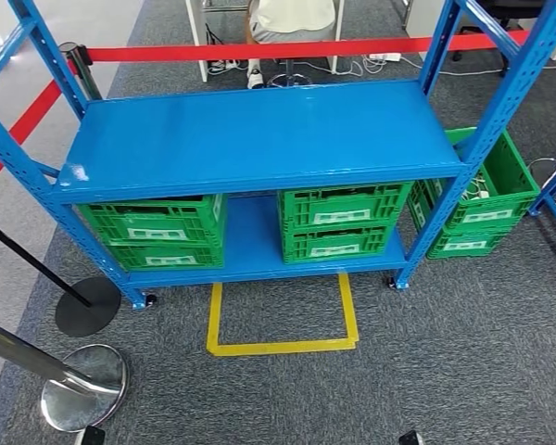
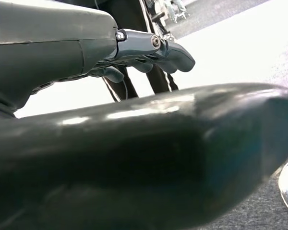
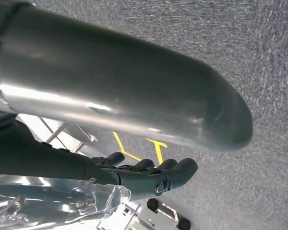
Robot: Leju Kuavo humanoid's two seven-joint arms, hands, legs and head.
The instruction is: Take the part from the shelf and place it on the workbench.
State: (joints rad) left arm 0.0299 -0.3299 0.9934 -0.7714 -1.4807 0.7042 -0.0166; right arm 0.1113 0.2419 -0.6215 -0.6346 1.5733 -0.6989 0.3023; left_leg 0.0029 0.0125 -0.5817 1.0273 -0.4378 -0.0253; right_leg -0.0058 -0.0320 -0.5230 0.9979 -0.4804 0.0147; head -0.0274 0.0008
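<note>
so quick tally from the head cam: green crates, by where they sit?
Green crates on the blue shelf's lower level: 4, two stacks of two
Green crates on the floor to the right of the shelf: 2, stacked
Total: 6

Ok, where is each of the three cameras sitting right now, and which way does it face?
Head view: high on the body, looking forward and down at the blue shelf, green crates and yellow floor marking.
Left wrist view: behind the left hand, along the hanging arm; empty fingers against pale floor.
Right wrist view: behind the right hand, facing the grey carpet.
Shared: the yellow marking shows in the head and right wrist views.
</note>
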